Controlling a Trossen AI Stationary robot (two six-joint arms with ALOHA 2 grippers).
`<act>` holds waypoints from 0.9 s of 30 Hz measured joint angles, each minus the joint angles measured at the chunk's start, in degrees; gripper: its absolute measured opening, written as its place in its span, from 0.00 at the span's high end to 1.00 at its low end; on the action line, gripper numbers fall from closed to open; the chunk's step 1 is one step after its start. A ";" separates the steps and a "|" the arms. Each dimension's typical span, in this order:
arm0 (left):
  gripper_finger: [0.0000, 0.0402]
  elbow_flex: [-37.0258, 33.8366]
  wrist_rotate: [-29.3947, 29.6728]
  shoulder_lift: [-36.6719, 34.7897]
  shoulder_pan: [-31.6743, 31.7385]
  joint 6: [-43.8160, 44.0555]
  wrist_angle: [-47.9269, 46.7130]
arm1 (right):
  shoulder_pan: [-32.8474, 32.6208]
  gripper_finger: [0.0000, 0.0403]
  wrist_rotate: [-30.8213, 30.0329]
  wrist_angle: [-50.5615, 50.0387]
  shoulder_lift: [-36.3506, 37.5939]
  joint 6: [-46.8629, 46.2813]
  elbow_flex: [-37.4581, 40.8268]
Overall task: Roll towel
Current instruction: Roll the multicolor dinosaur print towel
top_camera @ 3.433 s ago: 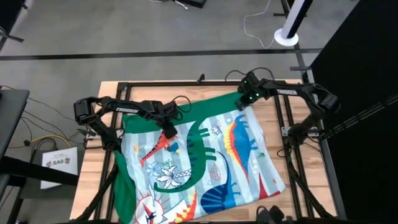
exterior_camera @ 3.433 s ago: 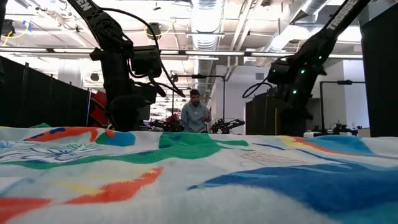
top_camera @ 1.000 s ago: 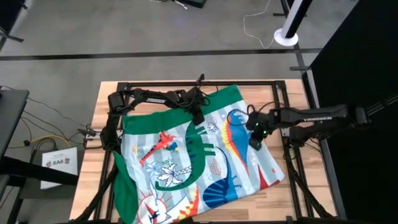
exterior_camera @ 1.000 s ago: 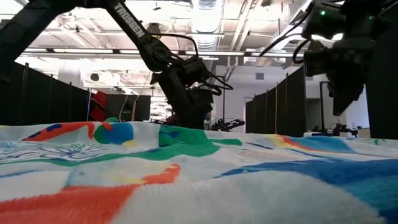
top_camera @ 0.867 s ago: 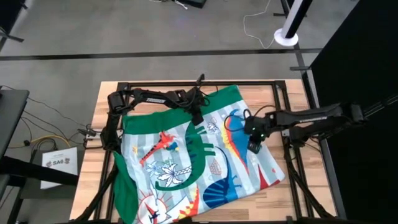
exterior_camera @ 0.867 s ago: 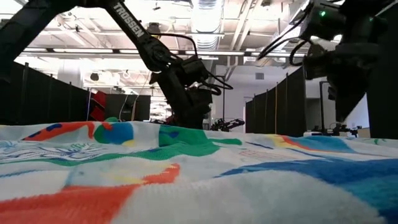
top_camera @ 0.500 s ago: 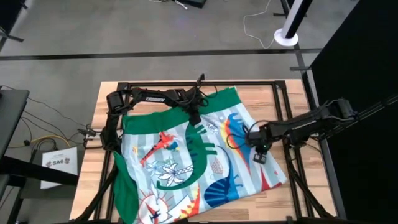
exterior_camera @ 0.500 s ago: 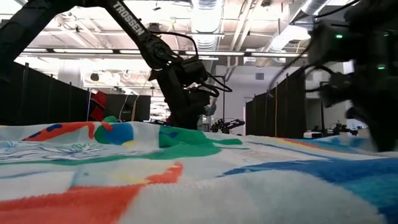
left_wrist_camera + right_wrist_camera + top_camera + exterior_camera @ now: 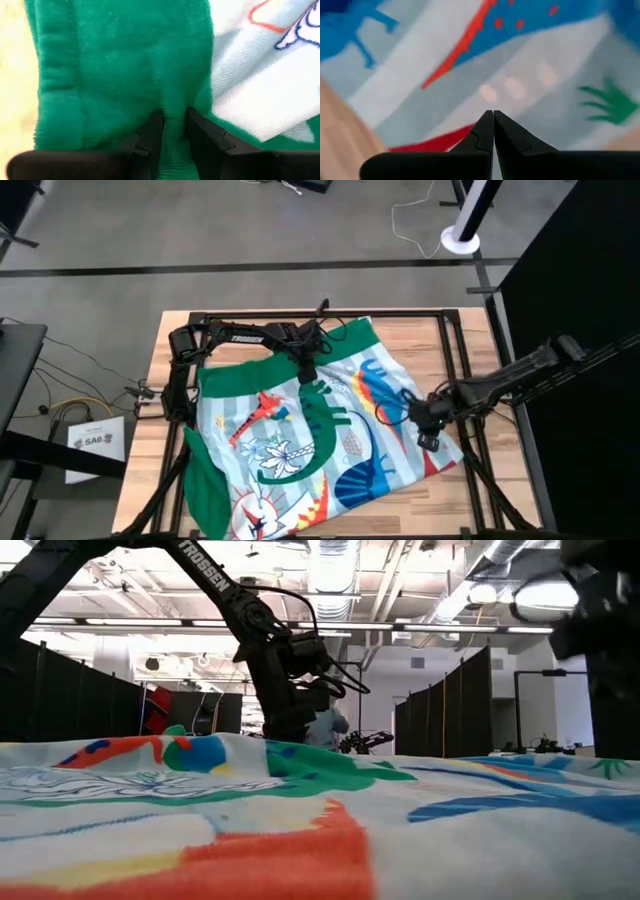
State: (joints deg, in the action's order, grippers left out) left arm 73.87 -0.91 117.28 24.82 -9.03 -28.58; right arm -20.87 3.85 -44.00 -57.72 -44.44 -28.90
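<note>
The towel (image 9: 300, 440), green-bordered with a light-blue print, lies spread across the wooden table (image 9: 150, 380). Its near left part (image 9: 205, 490) lies on the table, inside the left rail. My left gripper (image 9: 310, 372) is at the towel's green far border, near the middle of that edge, and is shut on the cloth (image 9: 100, 75). My right gripper (image 9: 430, 437) is over the towel's right edge toward the near corner. Its fingers (image 9: 485, 130) are shut with nothing between them, and the printed cloth (image 9: 520, 75) shows beyond them. My left gripper pinches a raised ridge of the green border (image 9: 173, 107) between its two fingers, coming down from above. One layer or several, I cannot tell. The cloth around the ridge lies flat on the table. My right gripper: whether its shut fingers touch the towel, I cannot tell.
Black frame rails (image 9: 460, 370) run along the table's sides and far edge. A white pole base (image 9: 460, 240) stands on the floor beyond the table. A person (image 9: 330, 725) shows behind the left arm in the low view. A labelled box (image 9: 95, 440) sits left of the table.
My right gripper has swept over the towel toward the table's near and right edges, from the towel's far right corner to its right edge. The towel's far right corner has slid a little toward the left. My left gripper has moved right, to the towel's green far border.
</note>
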 joint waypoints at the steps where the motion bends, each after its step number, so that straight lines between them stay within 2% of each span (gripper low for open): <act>1: 0.81 -0.03 0.15 -0.18 0.00 0.08 -0.83 | -0.82 1.00 -0.06 3.00 -0.93 -1.20 1.61; 6: 0.81 -0.33 1.01 -2.04 0.02 -0.10 -4.65 | -4.43 1.00 2.82 10.58 -7.07 -6.82 6.48; 8: 0.81 -0.35 1.79 -2.35 0.14 -0.99 -5.60 | -6.31 1.00 5.56 7.39 -8.38 -6.99 5.69; 12: 0.81 -0.42 2.24 -2.45 0.41 -1.63 -8.15 | -8.45 1.00 9.22 -6.34 -6.80 -6.76 0.93; 14: 0.81 -0.88 2.63 -2.52 0.57 -1.36 -8.87 | -8.19 1.00 7.48 -8.28 -4.64 -6.75 -3.25; 17: 0.81 -0.90 2.95 -2.54 0.53 -1.23 -9.66 | -6.53 1.00 -2.25 -10.36 -2.40 -7.11 -4.84; 19: 0.81 -0.87 3.00 -2.60 0.20 -1.25 -10.15 | -3.07 1.00 -9.30 -10.15 -1.83 -8.01 -4.37; 22: 0.81 -0.92 3.34 -3.03 -0.52 -1.34 -12.32 | 6.43 1.00 -14.33 -14.04 -1.90 -9.07 -1.78; 25: 0.81 -0.97 3.63 -3.46 -1.56 -2.93 -13.53 | 18.91 1.00 -14.94 -7.39 -1.29 -6.29 0.16; 27: 0.81 -1.01 3.73 -3.46 -2.18 -4.49 -13.72 | 27.49 1.00 -12.79 -1.55 -1.67 -2.05 2.27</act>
State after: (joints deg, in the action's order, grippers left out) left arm 72.86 2.81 113.82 22.64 -13.52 -42.30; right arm 6.62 -8.93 -45.55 -59.39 -46.49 -26.63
